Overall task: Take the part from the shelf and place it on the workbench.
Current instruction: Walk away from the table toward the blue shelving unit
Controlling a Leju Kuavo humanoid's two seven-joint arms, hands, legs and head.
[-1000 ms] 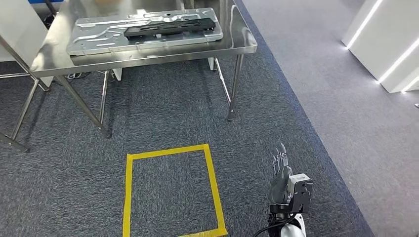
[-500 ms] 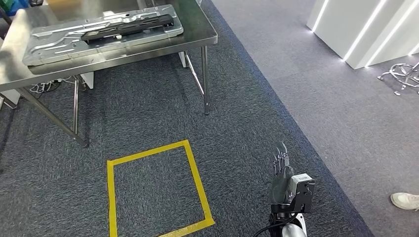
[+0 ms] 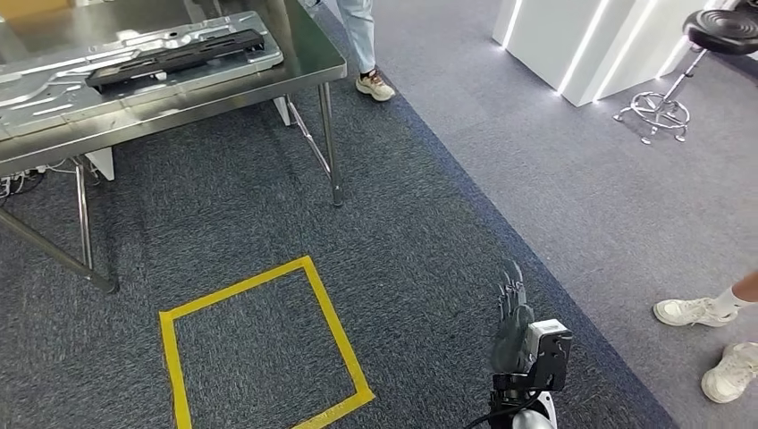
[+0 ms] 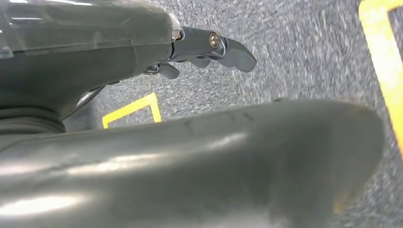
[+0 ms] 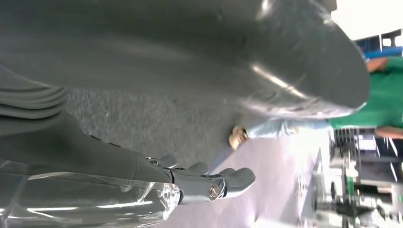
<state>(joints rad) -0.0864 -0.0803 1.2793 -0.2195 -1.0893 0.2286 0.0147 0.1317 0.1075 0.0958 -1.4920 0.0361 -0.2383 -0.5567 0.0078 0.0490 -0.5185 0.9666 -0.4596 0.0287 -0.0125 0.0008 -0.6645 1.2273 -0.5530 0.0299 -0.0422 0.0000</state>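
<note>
A steel workbench (image 3: pixel 223 85) stands at the upper left of the head view. On it lies a flat silver metal panel (image 3: pixel 54 85) with a long black part (image 3: pixel 174 55) on top. My right hand (image 3: pixel 514 326) hangs low at the bottom right over the carpet, far from the bench, with its fingers straight and nothing in it. The right wrist view shows the same hand (image 5: pixel 142 166) with its fingers apart and bare. In the left wrist view my left hand (image 4: pixel 119 57) hangs over the carpet, fingers loosely extended, holding nothing.
A yellow tape square (image 3: pixel 259 349) marks the dark carpet in front of me. A person's legs (image 3: pixel 366 54) stand beside the bench's far corner. Another person's shoes (image 3: pixel 693 311) are at the right edge. A stool (image 3: pixel 679 63) and lit white walls (image 3: pixel 581 45) are at upper right.
The camera has turned to the right: bench and tape square slide left in the picture, and two people and a stool come into view. My right hand hangs as before.
</note>
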